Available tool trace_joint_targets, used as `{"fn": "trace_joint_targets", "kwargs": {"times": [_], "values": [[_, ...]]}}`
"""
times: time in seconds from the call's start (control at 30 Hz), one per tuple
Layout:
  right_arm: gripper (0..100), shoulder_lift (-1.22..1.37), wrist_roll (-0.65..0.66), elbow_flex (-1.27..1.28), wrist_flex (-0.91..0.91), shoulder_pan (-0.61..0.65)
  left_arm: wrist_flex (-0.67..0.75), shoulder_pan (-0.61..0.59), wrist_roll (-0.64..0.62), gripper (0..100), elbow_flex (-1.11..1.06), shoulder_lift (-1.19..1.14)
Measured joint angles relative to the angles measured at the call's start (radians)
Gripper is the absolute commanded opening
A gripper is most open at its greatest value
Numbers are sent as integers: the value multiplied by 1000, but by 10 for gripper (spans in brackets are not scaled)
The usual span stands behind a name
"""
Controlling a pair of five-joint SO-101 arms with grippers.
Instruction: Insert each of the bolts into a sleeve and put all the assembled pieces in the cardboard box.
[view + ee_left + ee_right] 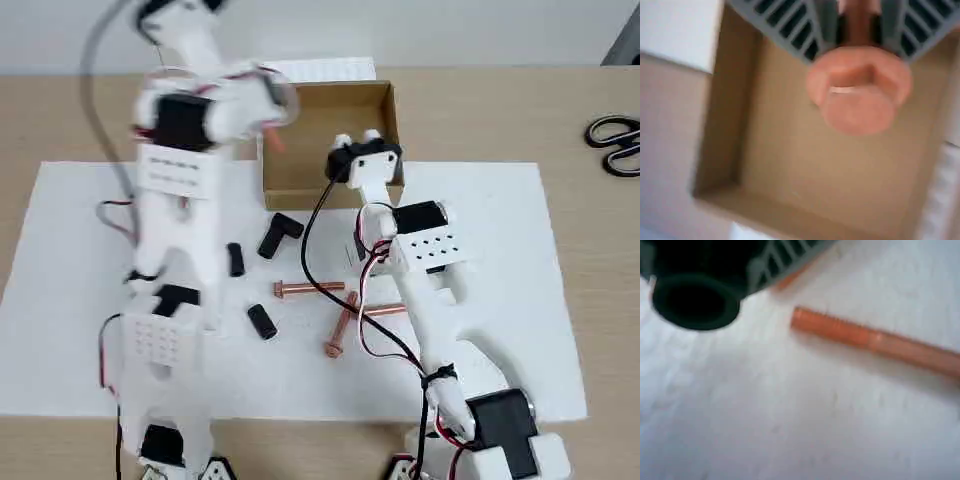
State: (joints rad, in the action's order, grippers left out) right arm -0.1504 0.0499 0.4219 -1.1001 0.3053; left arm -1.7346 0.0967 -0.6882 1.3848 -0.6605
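My left gripper (pixel 858 30) is shut on an orange bolt (pixel 859 92) whose hex head points down over the open cardboard box (pixel 725 130); dark material flanks its shank between the fingers. In the high view this gripper (pixel 270 128) hangs at the box's (pixel 300 185) left edge. My right gripper (pixel 710 265) is shut on a black sleeve (pixel 695 302), its open bore facing the white paper, close beside a lying bolt (pixel 875 340). From above, the right gripper (pixel 361 252) sits low by three loose bolts (pixel 308 290) (pixel 341 328) (pixel 388 310).
Four loose black sleeves (pixel 280 235) (pixel 236 260) (pixel 262 322) lie on the white paper (pixel 500 300) between the arms. Scissors (pixel 615 140) rest on the wooden table at the far right. The right arm's red and black cables (pixel 330 300) trail over the bolts.
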Motion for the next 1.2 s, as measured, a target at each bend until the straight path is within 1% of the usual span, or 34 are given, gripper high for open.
{"fn": "trace_joint_targets", "kwargs": {"times": [0.1, 0.27, 0.4, 0.57, 0.7, 0.8, 0.9, 0.93, 1.0, 1.1, 1.17, 1.2], "values": [[4, 0, 20, -15, 92, -40, 0, -38, 12, 7, 0, 0], [4, 2, 20, -141, 255, -115, 0, -40, 15, 7, 0, 0], [4, -18, 20, -158, 387, -132, 0, -40, 15, 9, 0, 0], [4, -196, 20, -150, 390, -117, 0, -40, 15, 8, 12, 0], [4, -466, 20, -63, 267, -92, 0, -21, 75, 7, 69, 0], [4, -729, 20, 71, 213, -95, 0, 23, 129, 7, 107, 0], [5, -1003, 20, 310, 224, -89, 0, 69, 147, 7, 115, 0], [5, -1088, 20, 404, 256, -89, 0, 80, 147, 7, 115, 0], [5, -1255, 20, 615, 364, -101, 0, 91, 147, 7, 115, 0], [5, -1481, 21, 947, 634, -101, 0, 91, 149, 7, 98, 0], [5, -1585, 32, 1148, 819, -97, 0, 94, 149, 7, 66, -9], [5, -1600, 34, 1209, 873, -80, 0, 98, 150, 7, 54, -21]]}}
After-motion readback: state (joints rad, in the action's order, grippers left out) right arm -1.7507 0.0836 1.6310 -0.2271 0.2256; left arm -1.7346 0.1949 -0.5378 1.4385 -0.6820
